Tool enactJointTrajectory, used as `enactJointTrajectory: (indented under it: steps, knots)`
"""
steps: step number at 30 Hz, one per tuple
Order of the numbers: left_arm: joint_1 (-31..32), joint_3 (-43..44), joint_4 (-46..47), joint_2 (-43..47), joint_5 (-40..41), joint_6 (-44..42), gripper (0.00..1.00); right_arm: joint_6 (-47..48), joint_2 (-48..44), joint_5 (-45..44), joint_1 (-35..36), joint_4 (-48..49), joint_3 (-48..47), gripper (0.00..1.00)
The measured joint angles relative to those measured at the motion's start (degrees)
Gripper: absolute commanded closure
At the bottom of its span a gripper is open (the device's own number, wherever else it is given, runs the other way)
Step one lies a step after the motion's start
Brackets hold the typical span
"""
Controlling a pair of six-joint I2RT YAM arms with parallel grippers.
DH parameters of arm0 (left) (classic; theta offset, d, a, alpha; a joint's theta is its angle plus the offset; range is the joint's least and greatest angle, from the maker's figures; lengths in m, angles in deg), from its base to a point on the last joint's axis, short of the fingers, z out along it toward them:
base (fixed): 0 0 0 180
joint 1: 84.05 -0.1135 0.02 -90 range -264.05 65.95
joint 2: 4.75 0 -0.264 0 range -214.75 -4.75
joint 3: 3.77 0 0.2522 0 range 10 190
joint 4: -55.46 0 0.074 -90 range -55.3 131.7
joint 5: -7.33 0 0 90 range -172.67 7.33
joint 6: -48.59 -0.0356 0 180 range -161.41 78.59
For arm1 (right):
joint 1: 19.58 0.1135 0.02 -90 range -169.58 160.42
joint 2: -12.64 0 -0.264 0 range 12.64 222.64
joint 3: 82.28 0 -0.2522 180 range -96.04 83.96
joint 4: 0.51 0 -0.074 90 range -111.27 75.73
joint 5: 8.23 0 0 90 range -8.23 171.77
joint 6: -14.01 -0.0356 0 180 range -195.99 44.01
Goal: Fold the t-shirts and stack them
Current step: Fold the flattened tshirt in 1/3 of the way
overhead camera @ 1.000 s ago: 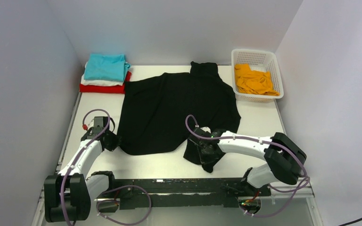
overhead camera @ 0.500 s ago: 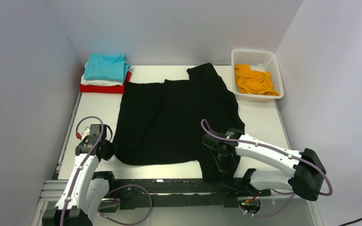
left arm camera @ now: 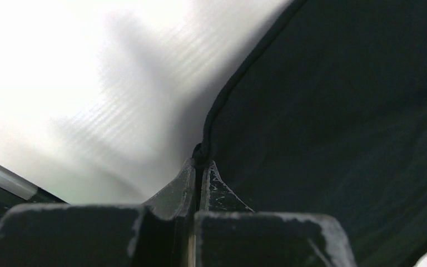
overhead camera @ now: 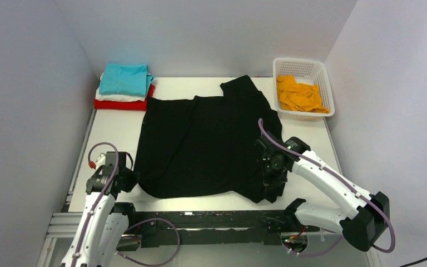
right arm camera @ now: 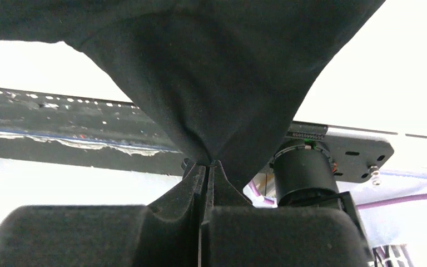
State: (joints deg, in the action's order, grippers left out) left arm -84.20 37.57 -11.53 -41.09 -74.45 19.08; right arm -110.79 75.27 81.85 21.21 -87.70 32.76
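A large black t-shirt (overhead camera: 205, 139) lies spread over the middle of the white table (overhead camera: 117, 130). My left gripper (overhead camera: 129, 179) is shut on its near left corner; in the left wrist view the hem (left arm camera: 222, 105) runs straight into the pinched fingertips (left arm camera: 218, 183). My right gripper (overhead camera: 269, 177) is shut on the near right corner, and the black cloth (right arm camera: 222, 72) hangs in a taut peak above it in the right wrist view. Folded teal (overhead camera: 123, 79), white (overhead camera: 119, 97) and red (overhead camera: 121, 104) t-shirts are stacked at the back left. An orange t-shirt (overhead camera: 299, 94) lies crumpled in the basket.
The white lattice basket (overhead camera: 325, 83) stands at the back right by the wall. A black rail (overhead camera: 200, 219) with both arm bases runs along the table's near edge. Grey walls close in the left, back and right sides.
The right gripper has pulled the black t-shirt's near edge wider. The right gripper swung out to the right and rose with its corner; the left moved back toward the near left.
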Motion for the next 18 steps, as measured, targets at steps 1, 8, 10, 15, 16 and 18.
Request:
enactJointTrajectory:
  steps: [1, 8, 10, 15, 16, 18]
  knots:
    - [1.0, 0.0, -0.3, 1.2, 0.0, 1.0, 1.00, 1.9, -0.4, 0.1, -2.6, 0.0, -1.2, 1.00]
    - [10.5, 0.5, -7.3, 7.5, 2.7, 10.1, 1.00, 8.7, 2.6, 1.5, -5.0, -0.3, -2.2, 1.00]
    - [11.7, 0.5, -8.3, 7.5, 3.3, 11.6, 1.00, 9.9, 2.5, 2.0, -5.5, -0.5, -2.2, 1.00]
    - [12.2, 4.2, -12.8, 2.3, 9.3, 14.2, 1.00, 11.4, 2.4, 2.1, -8.0, -0.7, -2.2, 1.00]
    - [12.2, 5.7, -13.4, 0.9, 11.4, 14.2, 1.00, 11.6, 2.4, 2.1, -8.4, -0.7, -2.2, 1.00]
    - [12.2, 7.8, -13.1, -1.1, 14.5, 14.1, 1.00, 12.1, 2.4, 2.2, -8.7, -0.7, -2.2, 1.00]
